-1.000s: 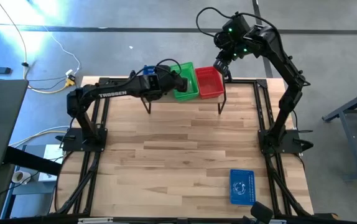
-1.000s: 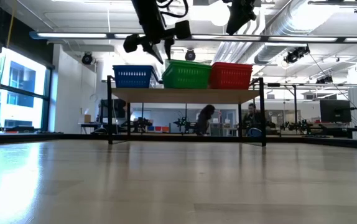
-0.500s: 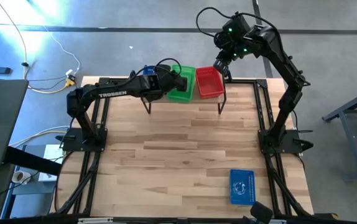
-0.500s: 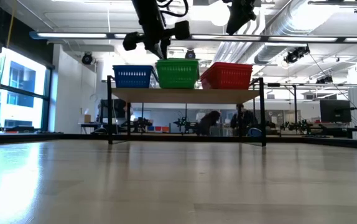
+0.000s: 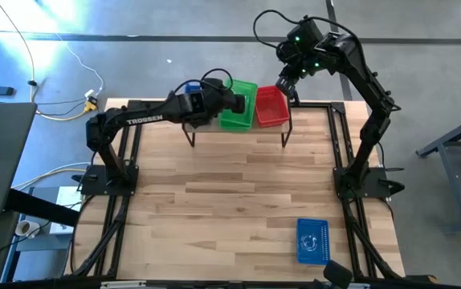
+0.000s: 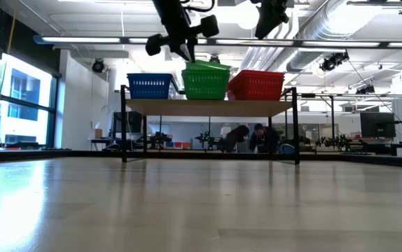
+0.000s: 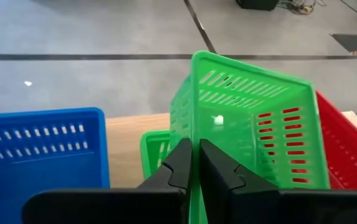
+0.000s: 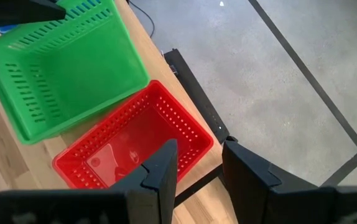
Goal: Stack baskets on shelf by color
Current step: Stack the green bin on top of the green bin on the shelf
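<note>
Green basket (image 7: 247, 124) lifted, tilted, pinched by left tool (image 7: 194, 168); red basket (image 5: 269, 106) beside; right tool (image 8: 197, 165) apart.

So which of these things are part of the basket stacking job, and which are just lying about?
In the job:
- green basket, tilted, gripped by the left tool
- second green basket under it
- blue basket on the shelf
- red basket on the shelf
- blue basket on the table, near edge
- right tool, open, above the red basket

Lying about:
- floor cables

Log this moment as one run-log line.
left end effector: shut on top green basket wall, lifted tilted | right end effector: open above red basket | blue basket: on shelf
</note>
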